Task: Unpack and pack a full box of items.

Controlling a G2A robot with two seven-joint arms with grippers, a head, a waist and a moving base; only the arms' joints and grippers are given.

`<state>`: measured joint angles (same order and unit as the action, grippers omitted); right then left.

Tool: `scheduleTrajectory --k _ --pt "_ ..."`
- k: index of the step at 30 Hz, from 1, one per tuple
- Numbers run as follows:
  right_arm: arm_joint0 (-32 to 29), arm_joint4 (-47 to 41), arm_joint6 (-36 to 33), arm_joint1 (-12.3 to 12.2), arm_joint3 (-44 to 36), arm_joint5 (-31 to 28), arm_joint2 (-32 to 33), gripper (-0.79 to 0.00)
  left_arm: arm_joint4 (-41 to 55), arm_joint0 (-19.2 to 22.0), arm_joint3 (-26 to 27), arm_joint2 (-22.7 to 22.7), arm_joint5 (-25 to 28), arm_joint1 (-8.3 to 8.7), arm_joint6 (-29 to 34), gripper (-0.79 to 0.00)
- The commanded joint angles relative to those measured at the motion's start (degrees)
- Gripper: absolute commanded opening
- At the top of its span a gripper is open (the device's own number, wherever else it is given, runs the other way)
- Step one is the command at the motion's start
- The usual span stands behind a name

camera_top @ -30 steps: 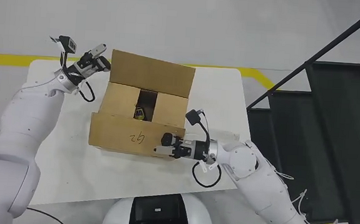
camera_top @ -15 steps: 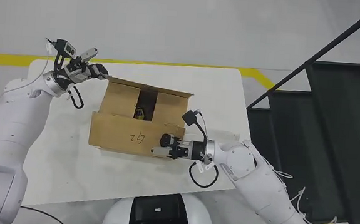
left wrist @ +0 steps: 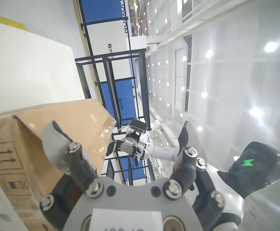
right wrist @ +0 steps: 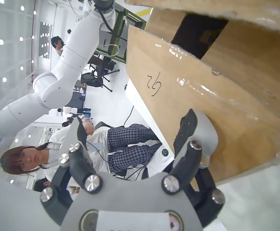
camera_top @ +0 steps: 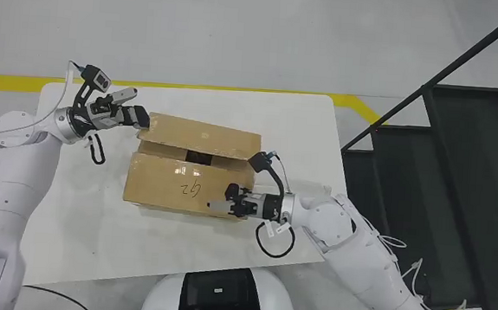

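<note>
A brown cardboard box [camera_top: 186, 190] stands mid-table. Its far flap [camera_top: 203, 134] lies folded down over the top, leaving a thin dark gap [camera_top: 204, 158]. My left gripper [camera_top: 136, 117] is open at that flap's left corner, and one finger [left wrist: 54, 135] rests on the cardboard [left wrist: 72, 118]. The near flap [right wrist: 196, 91], marked with handwriting, is tilted up. My right gripper [camera_top: 222, 207] is open at this flap's right end, with one finger [right wrist: 190, 124] against its outer face. The box's contents are hidden.
The white table [camera_top: 295, 123] has bare room on every side of the box. A black metal stair frame [camera_top: 440, 151] stands just off the table's right edge. A yellow line [camera_top: 365, 102] runs along the floor behind.
My left gripper swung nearer and slightly left, folding the far flap from upright onto the box, so the opening shrank to a slit. My right gripper shifted slightly left with the near flap tilted up.
</note>
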<state>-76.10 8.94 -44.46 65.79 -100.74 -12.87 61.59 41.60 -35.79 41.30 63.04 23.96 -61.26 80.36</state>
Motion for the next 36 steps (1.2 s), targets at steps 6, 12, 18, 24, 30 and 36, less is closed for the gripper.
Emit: scheduleTrajectory --k 6,12,18,24,30,36 --pt "0.8 3.6 1.4 0.0 -1.3 4.9 -0.7 0.0 -4.3 -2.0 5.1 -0.4 -2.2 1.47 2.2 0.0" --pt "1.2 5.2 2.2 0.1 -2.3 6.9 -1.1 0.0 -5.1 -4.1 9.1 -0.1 -3.4 3.08 3.4 0.0" --pt "1.1 6.0 2.6 0.1 -2.8 7.7 -1.4 0.0 -7.3 -5.9 12.4 0.5 -5.0 4.98 5.0 0.0" --pt "0.9 6.5 3.4 0.0 -3.3 8.0 -1.3 0.0 -10.3 -6.6 13.2 -0.7 -3.1 6.19 3.1 0.0" --pt "-2.3 6.0 5.7 -0.5 -6.5 5.9 1.6 0.0 -10.8 -5.6 12.3 -3.1 -2.0 6.42 2.0 0.0" --pt "-10.1 5.4 7.2 -1.9 -11.0 3.8 8.3 0.0 -13.5 -4.5 11.6 -5.0 0.0 6.78 0.0 0.0"
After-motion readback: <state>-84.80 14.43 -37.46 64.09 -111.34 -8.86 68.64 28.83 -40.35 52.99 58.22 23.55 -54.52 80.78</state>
